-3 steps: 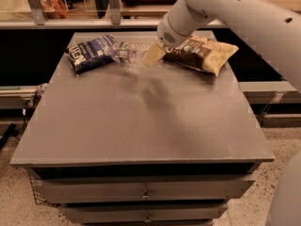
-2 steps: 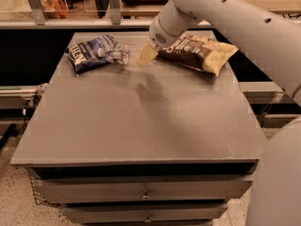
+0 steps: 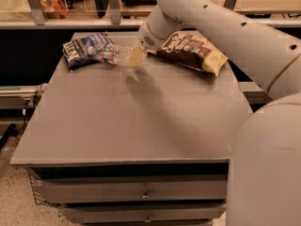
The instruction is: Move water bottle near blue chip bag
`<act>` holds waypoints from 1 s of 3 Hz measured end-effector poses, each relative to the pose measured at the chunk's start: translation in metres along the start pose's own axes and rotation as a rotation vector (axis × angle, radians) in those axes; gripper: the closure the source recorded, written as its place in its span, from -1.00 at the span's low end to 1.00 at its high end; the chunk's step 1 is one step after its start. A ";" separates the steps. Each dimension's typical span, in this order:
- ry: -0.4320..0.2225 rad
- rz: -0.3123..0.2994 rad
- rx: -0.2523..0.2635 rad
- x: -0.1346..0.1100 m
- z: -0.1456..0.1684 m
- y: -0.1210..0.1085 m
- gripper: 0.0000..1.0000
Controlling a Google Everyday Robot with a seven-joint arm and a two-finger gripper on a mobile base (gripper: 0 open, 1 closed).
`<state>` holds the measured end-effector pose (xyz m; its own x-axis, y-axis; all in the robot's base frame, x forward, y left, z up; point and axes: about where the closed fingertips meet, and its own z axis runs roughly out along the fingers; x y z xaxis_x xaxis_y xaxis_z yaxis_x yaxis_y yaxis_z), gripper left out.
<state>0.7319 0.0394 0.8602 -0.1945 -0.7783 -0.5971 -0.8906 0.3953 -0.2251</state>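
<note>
The water bottle (image 3: 113, 53) is a small clear ribbed bottle, held lying sideways at the back left of the grey table (image 3: 131, 121). Its cap end touches or overlaps the right edge of the blue chip bag (image 3: 83, 49), a dark navy crinkled bag with white lettering. My gripper (image 3: 133, 57) comes in from the right on the white arm (image 3: 211, 27) and is shut on the bottle's right end. A shadow on the table below suggests the bottle hangs slightly above the surface.
A larger yellow-and-brown chip bag (image 3: 192, 52) lies at the back right of the table, just right of the gripper. My arm's big white link (image 3: 268, 173) fills the lower right. A shelf rail (image 3: 70, 23) runs behind the table. Drawers (image 3: 141, 192) sit below the front edge.
My gripper has carried the water bottle leftward, from near the yellow-and-brown bag to right beside the blue chip bag.
</note>
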 end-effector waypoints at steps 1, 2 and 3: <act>-0.002 -0.004 -0.005 -0.007 0.009 0.000 0.68; -0.007 -0.021 -0.016 -0.015 0.012 0.003 0.22; -0.014 -0.040 -0.032 -0.021 0.014 0.007 -0.40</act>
<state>0.7355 0.0653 0.8599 -0.1532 -0.7861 -0.5988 -0.9103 0.3480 -0.2239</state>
